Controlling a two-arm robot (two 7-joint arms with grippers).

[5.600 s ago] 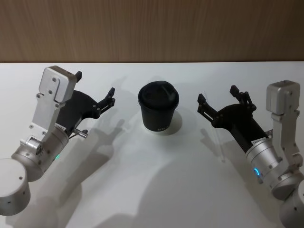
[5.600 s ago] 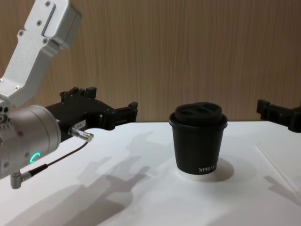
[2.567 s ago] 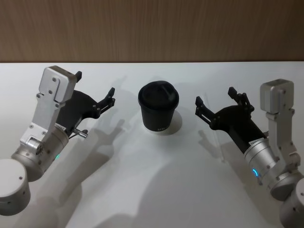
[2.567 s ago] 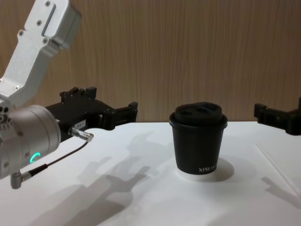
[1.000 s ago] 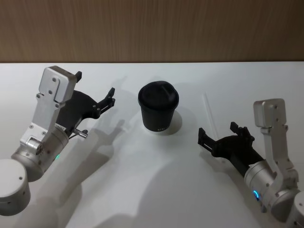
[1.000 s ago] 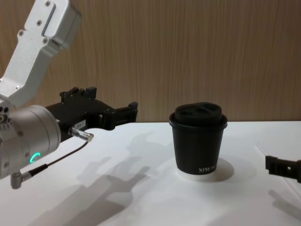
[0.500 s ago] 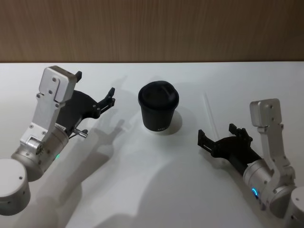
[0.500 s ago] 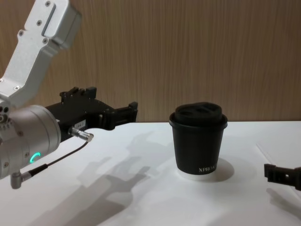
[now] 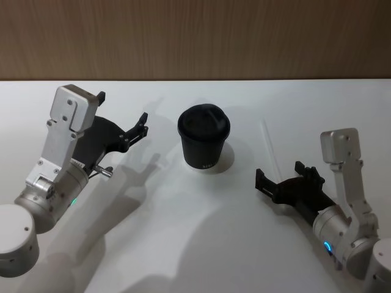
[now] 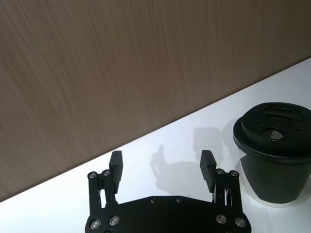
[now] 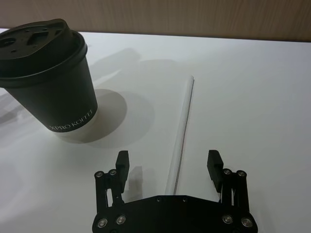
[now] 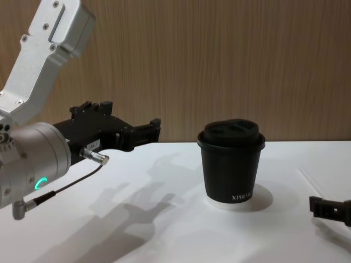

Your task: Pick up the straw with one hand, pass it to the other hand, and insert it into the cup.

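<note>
**Ana:** Two claws here. Which one has the job?

**Ben:** The right gripper, low at the lower right of the head view. Its jaws are spread wide and have hold of nothing. The straw lies flat on the white table, right of centre. It runs from just right of the cup down toward that gripper. In the right wrist view, its near end passes about midway between the two fingers.

**Ana:** So this is the pick-up. How should it be done well?

**Ben:** As I judge it, hold that centring and sink until the pads sit level with the straw at the table top. Then close softly. A thin tube will probably flatten under a hard pinch, or skid out if one pad meets it first. Grip toward this near end, so a long free length is left for the hand-over.

**Ana:** And the cup?

**Ben:** It is upright with its lid on, at the centre of the frame and apart from the straw. Lift straight up and don't sweep toward it.

**Ana:** What about the left gripper?

**Ben:** It is at the upper left, raised off the table. It is also wide open and empty, and it points toward the back panel.
</note>
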